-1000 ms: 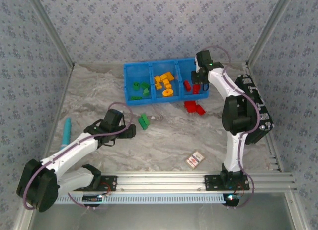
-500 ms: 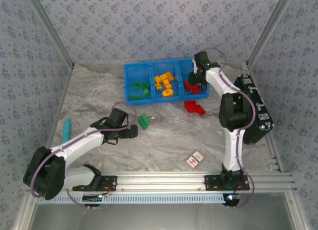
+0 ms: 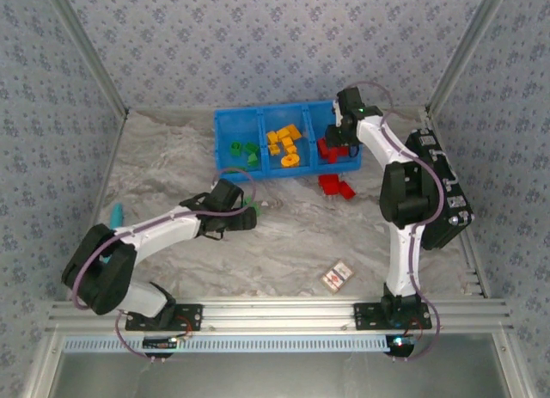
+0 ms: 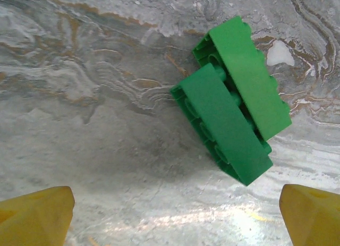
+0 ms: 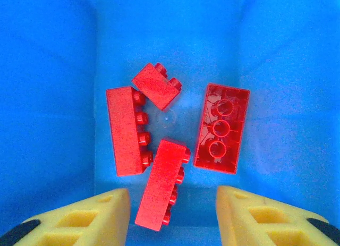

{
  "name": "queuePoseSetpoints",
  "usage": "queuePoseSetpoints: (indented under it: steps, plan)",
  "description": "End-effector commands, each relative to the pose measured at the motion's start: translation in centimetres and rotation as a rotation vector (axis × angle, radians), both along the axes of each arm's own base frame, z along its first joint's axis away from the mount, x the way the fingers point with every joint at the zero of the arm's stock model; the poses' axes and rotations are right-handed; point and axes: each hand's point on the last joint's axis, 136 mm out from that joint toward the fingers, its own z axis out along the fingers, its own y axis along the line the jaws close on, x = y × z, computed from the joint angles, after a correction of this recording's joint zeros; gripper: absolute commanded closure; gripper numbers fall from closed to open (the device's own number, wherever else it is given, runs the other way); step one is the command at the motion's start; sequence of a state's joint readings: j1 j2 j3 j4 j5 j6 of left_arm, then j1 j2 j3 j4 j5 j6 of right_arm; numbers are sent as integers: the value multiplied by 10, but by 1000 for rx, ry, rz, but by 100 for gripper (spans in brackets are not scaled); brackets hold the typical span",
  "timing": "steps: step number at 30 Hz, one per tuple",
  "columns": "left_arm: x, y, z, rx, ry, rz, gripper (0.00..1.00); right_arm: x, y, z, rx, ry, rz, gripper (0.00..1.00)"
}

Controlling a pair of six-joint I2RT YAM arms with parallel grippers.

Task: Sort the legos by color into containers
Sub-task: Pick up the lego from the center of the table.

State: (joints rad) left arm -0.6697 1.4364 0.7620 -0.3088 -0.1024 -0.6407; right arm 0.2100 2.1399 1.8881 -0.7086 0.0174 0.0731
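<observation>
Left end effector (image 3: 243, 214) hovers low over the marbled grey surface (image 3: 292, 239) with its yellow fingers (image 4: 37, 214) spread wide, one at each lower corner of the left wrist view, gripping nothing. Just ahead of them lie two green plastic lego bricks (image 4: 231, 100), pressed side by side and slanted across the view. A small white fleck (image 4: 279, 53) sits on the surface just beside them.

The right end effector (image 3: 338, 143) hangs over the right-hand compartment of the long bright blue plastic bin (image 3: 258, 113), which stands at the far side of the surface. Its yellow fingertips (image 5: 79, 219) are parted with a clear gap and clamp nothing. Below them, on the compartment floor, lie four red lego bricks (image 5: 126, 130):
- a long one with its studs facing right
- a short one tilted at that brick's upper end
- a long one turned underside up, showing three round sockets
- a fourth, slanted, whose lower end falls between the fingertips in the wrist view — apart from both

From above, the middle compartment holds orange-yellow lego bricks (image 3: 285, 144), one of them ring-shaped, and the left compartment holds more green lego bricks (image 3: 245, 150). Loose red lego bricks (image 3: 335, 187) lie on the surface just in front of the bin's right end.

A flat red-and-white card (image 3: 338, 275) lies nearer the arm bases, a teal cylinder (image 3: 116, 213) lies at the left edge, and a black case (image 3: 443, 192) stands along the right wall.
</observation>
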Motion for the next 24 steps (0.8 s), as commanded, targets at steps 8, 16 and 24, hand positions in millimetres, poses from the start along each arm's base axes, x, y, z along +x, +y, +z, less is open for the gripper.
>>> queuePoseSetpoints:
  steps: [8,16,24]
  plan:
    - [19,-24,-5,11,-25,15,4,-18,-3,47,3,-65,35,52]
    - [19,-19,-22,54,-9,29,10,-32,-15,51,0,-68,18,52]
    - [17,-7,-18,111,-27,26,18,-33,-19,53,2,-76,5,52]
